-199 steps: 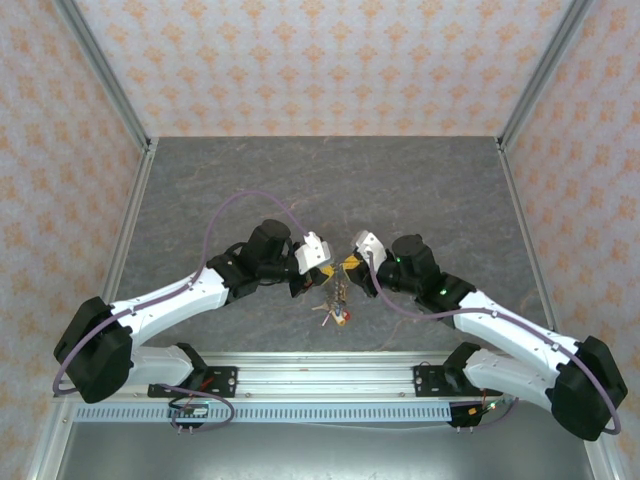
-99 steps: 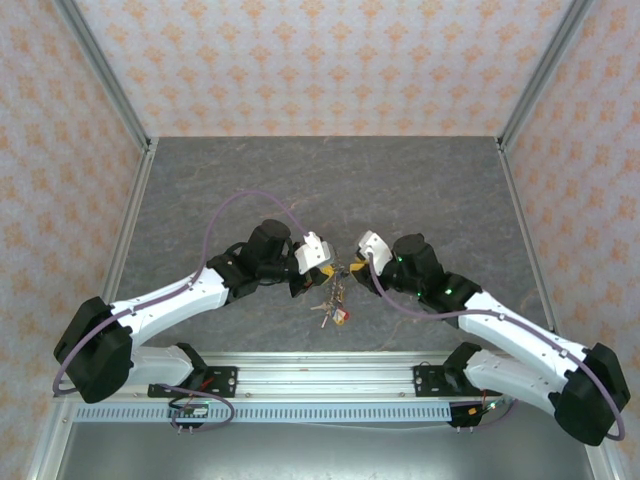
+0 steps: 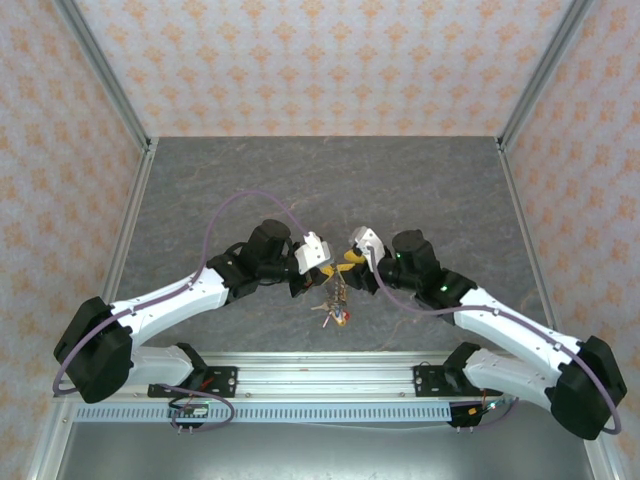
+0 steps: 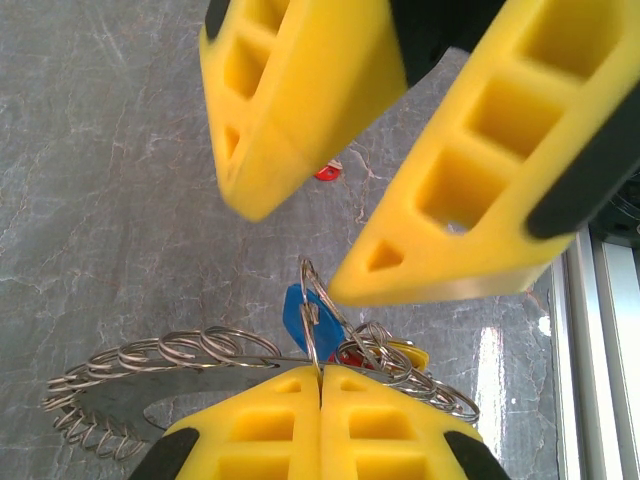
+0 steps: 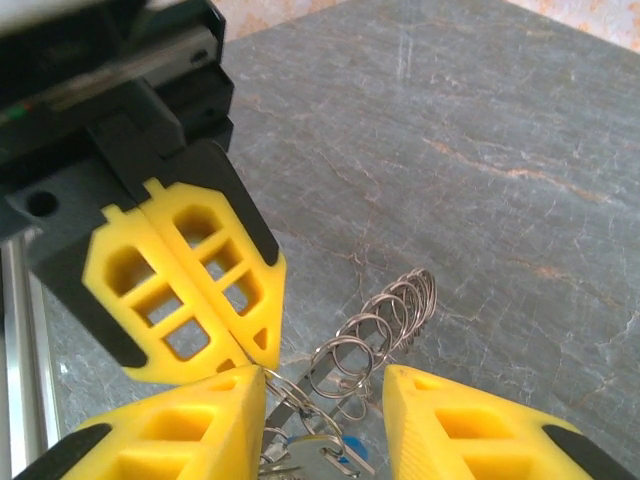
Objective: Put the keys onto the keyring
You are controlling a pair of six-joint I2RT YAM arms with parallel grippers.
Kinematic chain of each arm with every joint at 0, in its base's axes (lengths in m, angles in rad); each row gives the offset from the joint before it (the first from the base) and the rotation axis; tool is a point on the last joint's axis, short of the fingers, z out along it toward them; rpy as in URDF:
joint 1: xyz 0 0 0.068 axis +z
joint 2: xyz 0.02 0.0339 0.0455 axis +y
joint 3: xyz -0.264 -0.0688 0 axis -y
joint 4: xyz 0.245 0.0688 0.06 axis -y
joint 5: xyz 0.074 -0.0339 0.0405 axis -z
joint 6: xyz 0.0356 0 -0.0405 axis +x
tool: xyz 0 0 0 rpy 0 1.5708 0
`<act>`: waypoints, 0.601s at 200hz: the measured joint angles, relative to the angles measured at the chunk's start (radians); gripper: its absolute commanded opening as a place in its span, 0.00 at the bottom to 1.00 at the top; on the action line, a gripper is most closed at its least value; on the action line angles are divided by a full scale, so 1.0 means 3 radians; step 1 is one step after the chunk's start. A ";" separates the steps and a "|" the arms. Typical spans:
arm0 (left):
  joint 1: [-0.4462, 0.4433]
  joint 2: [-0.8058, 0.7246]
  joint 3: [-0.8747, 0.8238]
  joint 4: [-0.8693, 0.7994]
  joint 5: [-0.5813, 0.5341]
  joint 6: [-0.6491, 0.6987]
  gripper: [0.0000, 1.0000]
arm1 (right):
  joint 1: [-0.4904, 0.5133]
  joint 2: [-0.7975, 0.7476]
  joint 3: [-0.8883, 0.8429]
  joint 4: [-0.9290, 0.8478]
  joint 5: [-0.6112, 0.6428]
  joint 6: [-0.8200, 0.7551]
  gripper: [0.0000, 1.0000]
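Ok so from the left wrist camera: the left arm's yellow fingers are pressed fully together on the edge of the flat grey metal keyring with a rim of little wire loops. One thin wire loop sticks straight up out of the pinch. Tucked right behind it is a blue plastic tag, plus a bit of red tag and a yellow tag among the loops to the right. The keyring looks held up off the grey marbled tabletop. A small red piece lies on the tabletop further off, too small to say what it is.

The overhead camera gives the bigger picture. Both arms meet mid-tabletop and the bunch of tiny silver keys dangles under the meeting point. Can't tell if the lowest ones touch down.

From the right wrist camera, the right arm's yellow fingers are spread wide either side of the loops, gripping nothing. Their tips sit just beside the left fingers, and a silver key blade pokes in at the bottom edge.
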 measured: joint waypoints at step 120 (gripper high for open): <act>0.0000 0.0000 0.0000 0.0000 -0.0001 0.0000 0.00 | -0.0001 0.0228 -0.0130 -0.0233 0.0692 -0.0127 0.35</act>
